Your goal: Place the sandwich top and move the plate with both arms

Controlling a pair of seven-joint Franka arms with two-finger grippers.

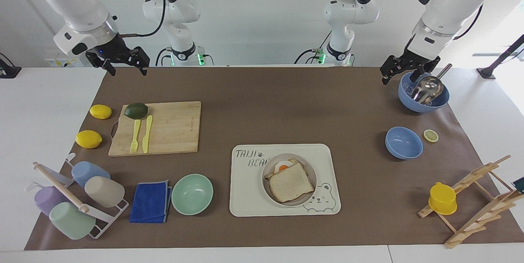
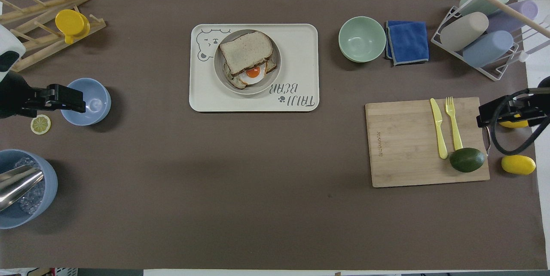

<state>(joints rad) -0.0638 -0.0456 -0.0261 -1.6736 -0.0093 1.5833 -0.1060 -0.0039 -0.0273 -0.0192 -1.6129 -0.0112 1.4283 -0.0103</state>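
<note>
While both grippers hang raised near the robots' edge of the mat, the items stand as follows.

Bread (image 1: 291,182): plain slice, lying askew on a toast with a fried egg (image 1: 283,168), partly covering it; egg shows at the side nearer the robots.

Plate (image 1: 311,171): round, beige-grey, under the sandwich, resting on the tray (image 1: 327,160), beside the printed bear.

Left gripper (image 1: 402,69): up in the air over the mat's edge, just beside the scoop bowl (image 1: 423,103) at the left arm's end; holds nothing; fingers spread apart.

Right gripper (image 1: 123,65): up in the air over the mat's corner at the right arm's end, above the board (image 1: 172,128); fingers spread apart, empty.

Board: carries an avocado (image 1: 136,110), fork (image 1: 134,136) and knife (image 1: 147,133).

Green bowl (image 1: 192,193): beside the tray, toward the right arm's end.

Blue bowl (image 1: 403,143): toward the left arm's end, farther from the robots than the scoop bowl.
</note>
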